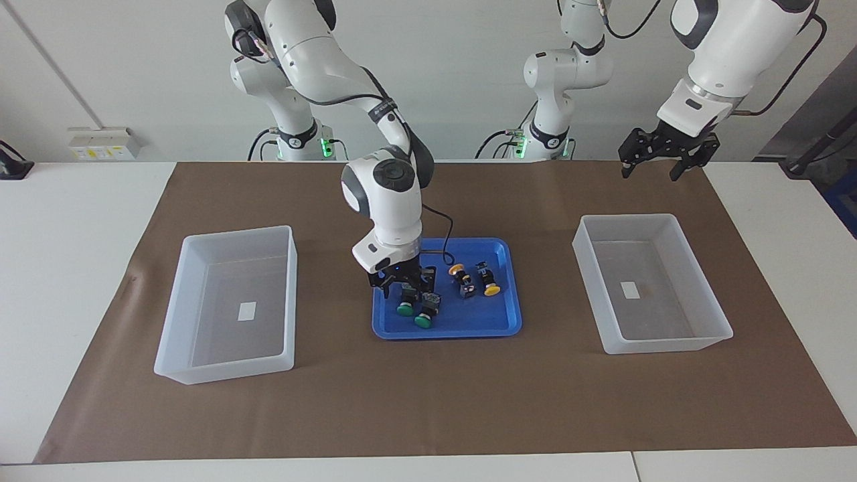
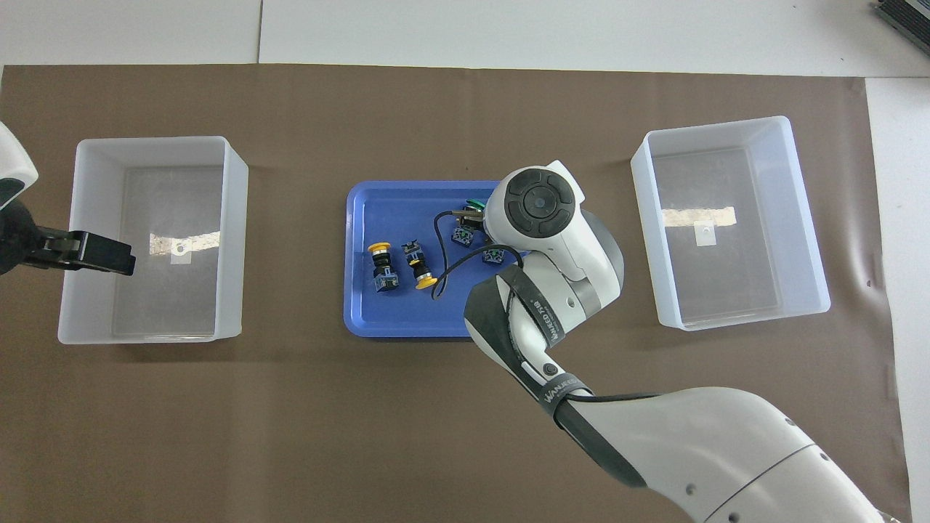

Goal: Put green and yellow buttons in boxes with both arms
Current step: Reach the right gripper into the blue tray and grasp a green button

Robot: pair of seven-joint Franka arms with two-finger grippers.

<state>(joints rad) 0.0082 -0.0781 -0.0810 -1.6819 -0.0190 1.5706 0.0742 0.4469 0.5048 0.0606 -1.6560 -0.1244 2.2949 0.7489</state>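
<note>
the right tool is low in the blue tray, fingers astride one green button, seemingly not yet clamped. the second green button and two yellow buttons lie alongside. the left tool waits, spread apart, above the desk near one box.

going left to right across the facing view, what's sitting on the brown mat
box at the right arm's end → green buttons with the right gripper down at them → yellow buttons, all four in the blue tray → box at the left arm's end
</note>
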